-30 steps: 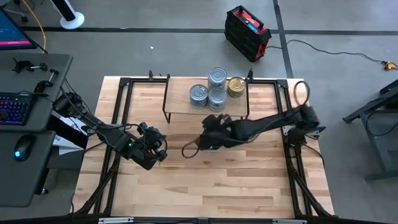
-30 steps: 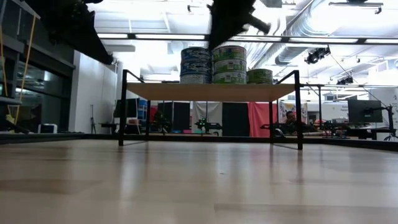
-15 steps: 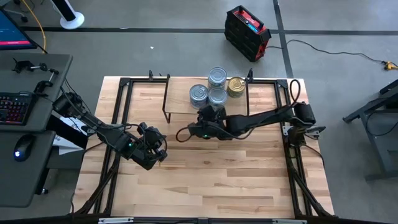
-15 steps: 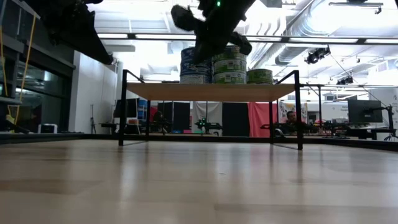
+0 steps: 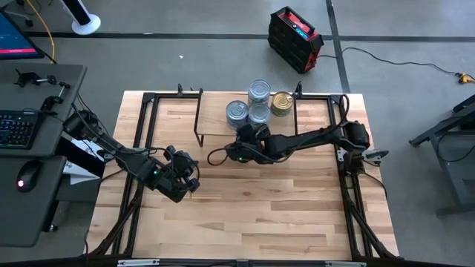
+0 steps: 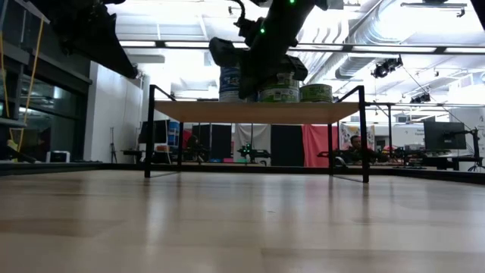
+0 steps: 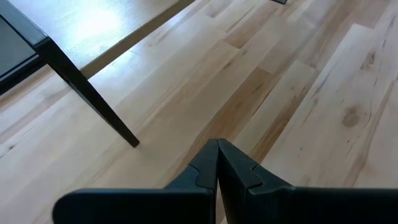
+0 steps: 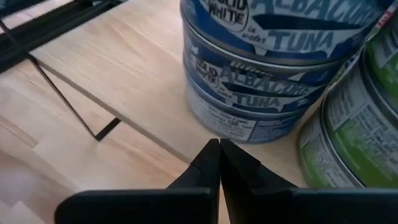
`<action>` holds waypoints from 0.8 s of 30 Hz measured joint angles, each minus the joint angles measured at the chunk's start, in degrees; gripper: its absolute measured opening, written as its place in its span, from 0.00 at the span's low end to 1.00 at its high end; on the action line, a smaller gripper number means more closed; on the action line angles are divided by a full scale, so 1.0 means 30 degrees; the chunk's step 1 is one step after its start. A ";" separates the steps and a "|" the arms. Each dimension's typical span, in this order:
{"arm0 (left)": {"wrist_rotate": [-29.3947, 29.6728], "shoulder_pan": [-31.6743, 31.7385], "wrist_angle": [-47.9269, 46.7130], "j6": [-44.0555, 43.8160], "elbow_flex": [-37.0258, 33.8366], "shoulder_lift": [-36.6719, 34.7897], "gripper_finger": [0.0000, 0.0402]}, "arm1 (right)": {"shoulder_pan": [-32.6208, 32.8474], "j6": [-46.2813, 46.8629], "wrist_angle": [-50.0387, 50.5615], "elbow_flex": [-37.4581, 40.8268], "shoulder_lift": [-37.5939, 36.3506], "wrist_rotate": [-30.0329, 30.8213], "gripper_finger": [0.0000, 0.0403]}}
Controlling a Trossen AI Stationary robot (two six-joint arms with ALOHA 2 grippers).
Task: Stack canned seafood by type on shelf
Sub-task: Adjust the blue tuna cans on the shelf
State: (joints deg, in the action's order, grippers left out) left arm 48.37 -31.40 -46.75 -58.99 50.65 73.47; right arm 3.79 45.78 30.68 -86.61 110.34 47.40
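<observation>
On the shelf point(image 5: 211, 119) stand stacks of canned seafood: blue-labelled tuna tins point(image 8: 273, 68) point(image 5: 236, 111), green-labelled tins point(image 8: 354, 124) point(image 5: 259, 113), another stack point(image 5: 259, 90) behind them and a gold tin point(image 5: 281, 102). My right gripper point(image 8: 219, 144) point(image 5: 243, 135) is shut. It slants down over the shelf's near edge, right in front of the blue stack. My left gripper point(image 7: 217, 144) point(image 5: 190, 182) is shut above the bare table, left of the shelf. My right gripper's shut fingertips point(image 8: 214, 152) stand at the lower rim of the bottom blue tin point(image 8: 233, 127), coming from the table's near side and slanting down. I cannot tell whether they touch it.
The shelf's thin black legs point(image 8: 68, 102) point(image 7: 93, 99) stand on the table. The table's black frame rails point(image 5: 145, 133) run along its left and right sides. A cable loop point(image 5: 215, 156) hangs from the right arm over the bare wood before the shelf.
My right gripper has moved toward the table's far edge and down, up to the shelf's near edge before the blue stack, and its wrist has turned. It has stayed shut. The tins stand as they did.
</observation>
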 joint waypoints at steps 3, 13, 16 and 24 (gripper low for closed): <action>0.0004 0.0036 0.0003 -0.0025 0.0000 0.0000 0.00 | -0.0243 -0.0361 -0.0010 0.0000 0.0007 0.0012 0.00; 0.0004 0.0577 -0.0004 -0.0041 0.0000 0.0000 0.00 | -0.0953 -0.2010 -0.1647 0.0000 0.0007 -0.0148 0.00; 0.0004 0.0612 -0.0004 -0.0083 0.0000 0.0000 0.00 | -0.0992 -0.2071 -0.1756 0.0000 0.0007 -0.0262 0.00; -0.0003 0.0605 -0.0055 0.0062 0.0000 0.0005 0.00 | 0.0019 -0.2551 -0.1792 0.0000 -0.0041 -0.3265 0.00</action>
State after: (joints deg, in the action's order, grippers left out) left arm 48.36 -29.58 -46.92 -58.81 50.65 73.49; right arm 3.85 38.13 25.30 -86.61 110.22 37.60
